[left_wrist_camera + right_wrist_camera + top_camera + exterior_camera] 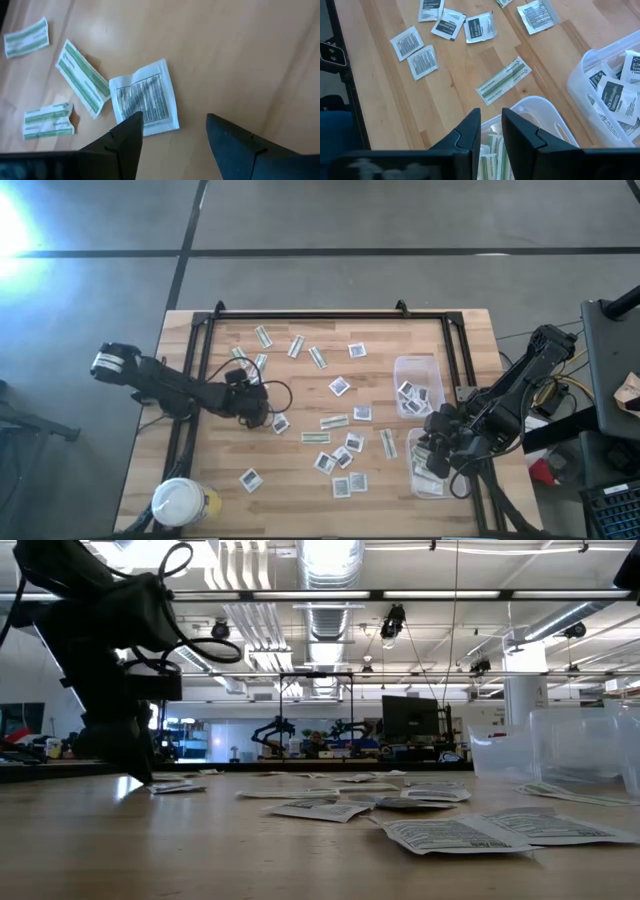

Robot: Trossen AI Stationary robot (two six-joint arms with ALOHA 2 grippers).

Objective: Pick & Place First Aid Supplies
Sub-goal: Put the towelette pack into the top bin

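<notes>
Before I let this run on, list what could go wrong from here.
1. The open left gripper hovers over a square white packet whose edge overlaps a green strip; closing may drag both.
2. The right gripper hangs above the near tub, jaws narrowly parted; a strip let go could catch the rim and land outside.

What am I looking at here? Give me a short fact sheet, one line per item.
Table: wooden table strewn with small flat packets.
Square white packet: lies flat just ahead of the left gripper, whose fingers are open.
Green strips: lie beside that packet.
Right gripper: over the nearer tub, which holds green strips; fingers narrowly apart, nothing visibly between them.
Farther tub: holds square white packets.
Round jar: white lid, at a table corner.
</notes>
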